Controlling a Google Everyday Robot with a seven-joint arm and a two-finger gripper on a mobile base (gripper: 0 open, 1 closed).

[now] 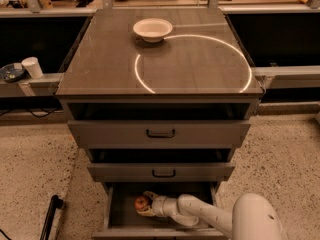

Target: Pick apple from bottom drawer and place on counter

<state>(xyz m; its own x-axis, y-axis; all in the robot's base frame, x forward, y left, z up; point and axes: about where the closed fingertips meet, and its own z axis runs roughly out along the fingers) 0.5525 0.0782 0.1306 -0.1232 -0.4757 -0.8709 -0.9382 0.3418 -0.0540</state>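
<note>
**Gripper at the apple inside the open bottom drawer**

The bottom drawer [116, 211] is pulled out below the two wider drawers of the grey cabinet. The apple [141, 202] lies inside it, towards the left and about midway from front to back, red with a paler patch. The gripper [145, 204] is down in the same drawer, right at the apple and reaching it from the right. I cannot tell whether it is clenched on the fruit or loose around it. The apple appears low in the drawer, though whether it rests on the floor of the tray is also unclear.

The white arm [200, 213] runs from the gripper to the right along the drawer and bends up into a large rounded white link at the lower right edge of the view.

Above, the middle drawer [161, 172] and the top drawer [160, 133] each show a black handle, and both stand slightly open. The counter [190, 59] carries a bright ring of light [246, 71] and a white bowl [152, 29] near its far edge, just touching the ring's upper left. A white cup [33, 67] stands on a ledge to the left of the cabinet, well apart from the drawer, and the speckled floor [30, 159] spreads around the base
</note>
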